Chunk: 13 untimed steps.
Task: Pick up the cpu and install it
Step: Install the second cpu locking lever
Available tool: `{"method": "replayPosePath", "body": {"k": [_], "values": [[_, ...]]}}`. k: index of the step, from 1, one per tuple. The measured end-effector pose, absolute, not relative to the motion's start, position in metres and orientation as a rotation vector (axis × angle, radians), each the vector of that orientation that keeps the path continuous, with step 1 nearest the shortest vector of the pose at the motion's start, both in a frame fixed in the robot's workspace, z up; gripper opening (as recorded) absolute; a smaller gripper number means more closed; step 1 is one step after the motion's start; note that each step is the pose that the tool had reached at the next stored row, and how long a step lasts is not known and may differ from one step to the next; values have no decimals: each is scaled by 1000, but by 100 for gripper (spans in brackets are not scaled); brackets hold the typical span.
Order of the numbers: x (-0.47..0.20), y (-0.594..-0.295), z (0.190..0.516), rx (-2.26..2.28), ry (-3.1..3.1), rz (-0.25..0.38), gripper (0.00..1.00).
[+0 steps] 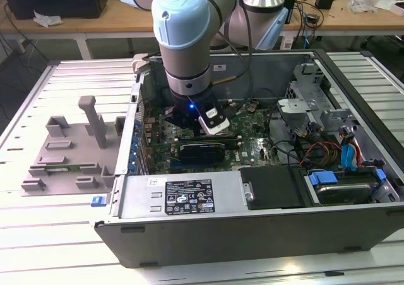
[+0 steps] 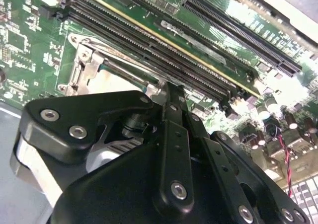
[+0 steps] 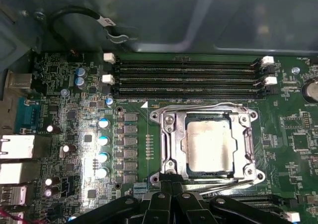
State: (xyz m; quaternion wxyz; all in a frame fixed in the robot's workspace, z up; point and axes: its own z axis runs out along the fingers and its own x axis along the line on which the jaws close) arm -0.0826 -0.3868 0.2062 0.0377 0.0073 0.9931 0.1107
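**One chip seated in its socket, gripper at the frame's edge**

Going left to right across the exterior view: a grey plastic tray (image 1: 69, 149) with upright blocks lies on the slatted table (image 1: 38, 234), just beside the open computer case (image 1: 265, 234). At the middle, the robot arm (image 1: 186, 38) reaches straight down into the case over the green motherboard (image 1: 252, 149), and a blue light glows at its wrist. Toward three o'clock sit a metal drive cage (image 1: 309, 105) and a bundle of blue and red cables (image 1: 347, 152).

In the first wrist view, the cpu (image 3: 208, 146) lies flat inside the metal-framed socket (image 3: 164, 144), its shiny silver top facing up toward the camera. It is close to square, so no long axis stands out; its edges run parallel to the socket frame and to the memory slots (image 3: 189, 77), which lie at twelve o'clock from it. A row of round capacitors (image 3: 103, 147) stands at nine o'clock from the socket.

The gripper (image 3: 171, 178) comes in at six o'clock from the chip, its black fingers pressed together with no gap between them, their tips at the socket frame's near edge beside the thin wire lever (image 3: 218, 184). It holds nothing. In the second wrist view the closed fingertips (image 2: 169, 92) meet at the same frame edge.
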Motion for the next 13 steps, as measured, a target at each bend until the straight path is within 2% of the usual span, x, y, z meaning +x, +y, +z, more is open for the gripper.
{"method": "replayPosePath", "body": {"k": [13], "values": [[-65, -390, 220, 29, 3077, 342, 11]]}}
